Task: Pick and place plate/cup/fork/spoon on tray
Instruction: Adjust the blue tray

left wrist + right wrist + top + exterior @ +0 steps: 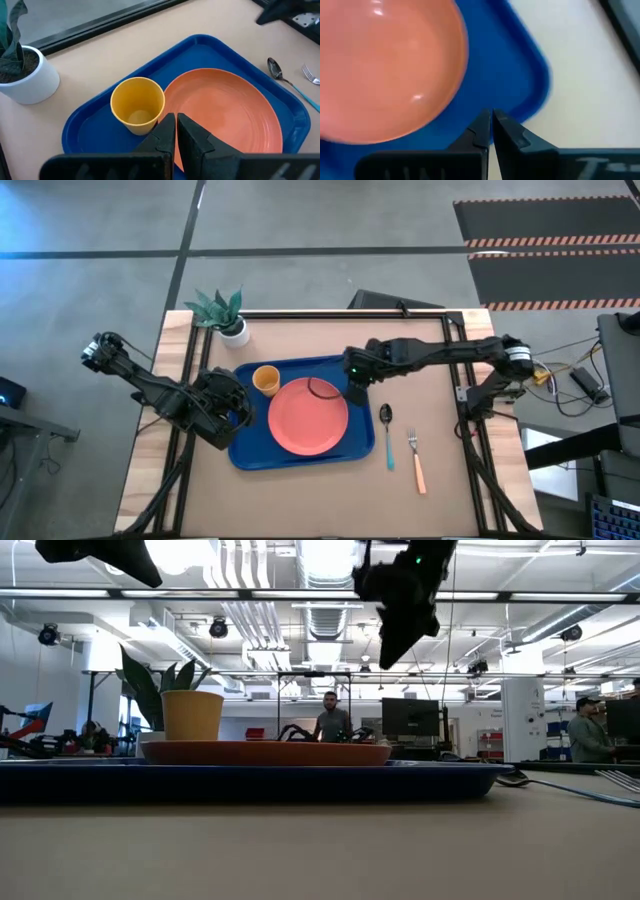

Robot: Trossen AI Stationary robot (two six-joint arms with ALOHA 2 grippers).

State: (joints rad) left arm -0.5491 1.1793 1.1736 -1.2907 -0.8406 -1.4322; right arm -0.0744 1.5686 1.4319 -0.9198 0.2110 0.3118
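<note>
plate [308, 416]: round, coral-pink, flat | tray [247, 450]: blue, rimmed

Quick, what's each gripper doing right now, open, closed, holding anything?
Left gripper: closed, empty, above the tray's left edge.
Right gripper: closed, empty, above the tray beside the plate.

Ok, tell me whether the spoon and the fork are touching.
Apart. The high view shows the spoon and the fork lying side by side right of the tray, bare table between them.
</note>
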